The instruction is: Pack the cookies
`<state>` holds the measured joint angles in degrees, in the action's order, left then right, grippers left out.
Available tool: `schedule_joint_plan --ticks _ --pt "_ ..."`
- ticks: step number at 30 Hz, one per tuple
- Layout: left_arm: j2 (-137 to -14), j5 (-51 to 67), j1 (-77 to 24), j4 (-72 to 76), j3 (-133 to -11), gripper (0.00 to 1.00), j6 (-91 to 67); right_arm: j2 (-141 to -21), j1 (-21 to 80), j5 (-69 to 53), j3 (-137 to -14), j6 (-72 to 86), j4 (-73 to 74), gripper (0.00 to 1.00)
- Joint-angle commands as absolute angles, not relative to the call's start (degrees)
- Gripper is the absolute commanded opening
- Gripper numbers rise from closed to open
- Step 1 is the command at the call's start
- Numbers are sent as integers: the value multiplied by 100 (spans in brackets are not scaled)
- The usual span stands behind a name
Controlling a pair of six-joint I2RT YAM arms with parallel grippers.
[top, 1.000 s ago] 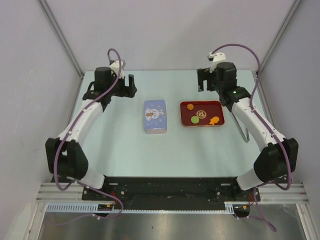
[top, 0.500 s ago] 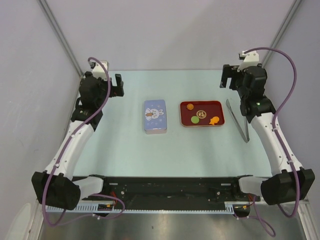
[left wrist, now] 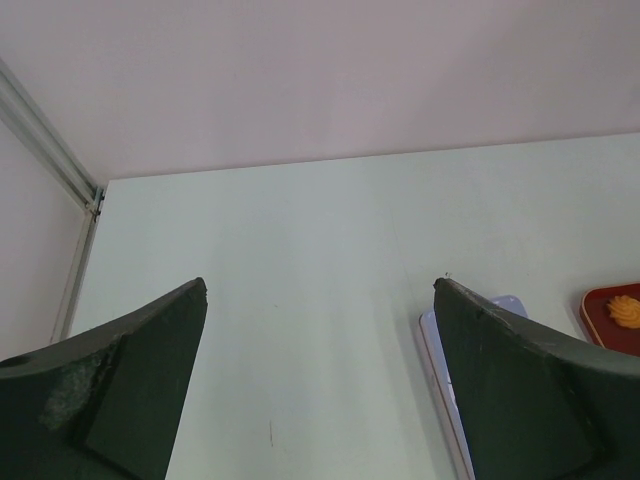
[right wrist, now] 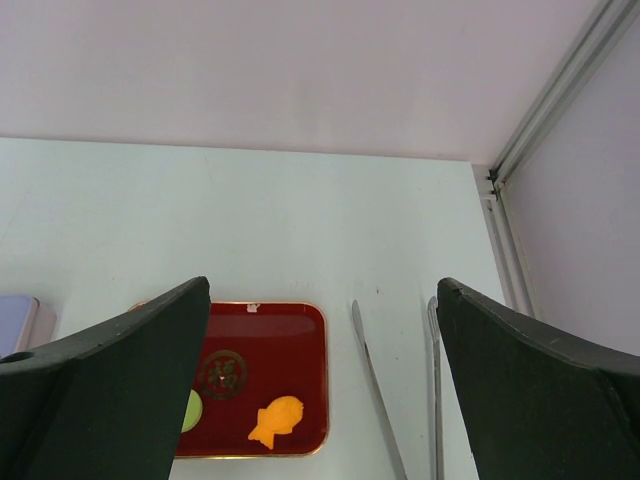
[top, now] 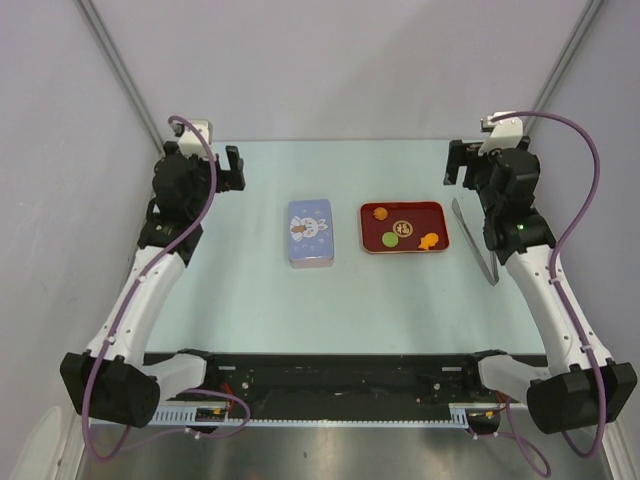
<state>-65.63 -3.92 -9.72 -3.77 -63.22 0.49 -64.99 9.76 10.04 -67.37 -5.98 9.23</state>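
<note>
The cookies lie in a red tray (top: 434, 211) right of the table's middle: an orange round one (top: 381, 212), a green one (top: 387, 239) and an orange fish (top: 429, 240). A round gold-patterned disc (top: 403, 230) is there too; I cannot tell if it is a cookie or a print. The right wrist view shows the tray (right wrist: 290, 335), the fish (right wrist: 276, 420) and the green cookie (right wrist: 192, 410). My right gripper (top: 462, 163) (right wrist: 323, 284) is open and empty, behind and right of the tray. My left gripper (top: 233, 170) (left wrist: 321, 284) is open and empty at the far left.
A closed blue tin (top: 310, 232) with a rabbit picture lies left of the tray; its edge shows in the left wrist view (left wrist: 439, 389). Metal tongs (top: 478, 240) (right wrist: 378, 400) lie right of the tray. Walls stand close on three sides.
Both arms have swung outward: the left gripper moved left, away from the tin, and the right gripper moved right, from behind the tray to over the tongs' far end.
</note>
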Motion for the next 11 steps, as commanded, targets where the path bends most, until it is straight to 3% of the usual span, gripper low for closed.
schedule_joint_plan --ticks 1,11 --pt "-6293 -457 -932 -132 -6425 100 97 -6258 1028 1178 -6715 -712 545 100" --pt "-6214 -396 -932 -79 -6372 100 35 -6284 1063 1213 -6653 -756 519 100"
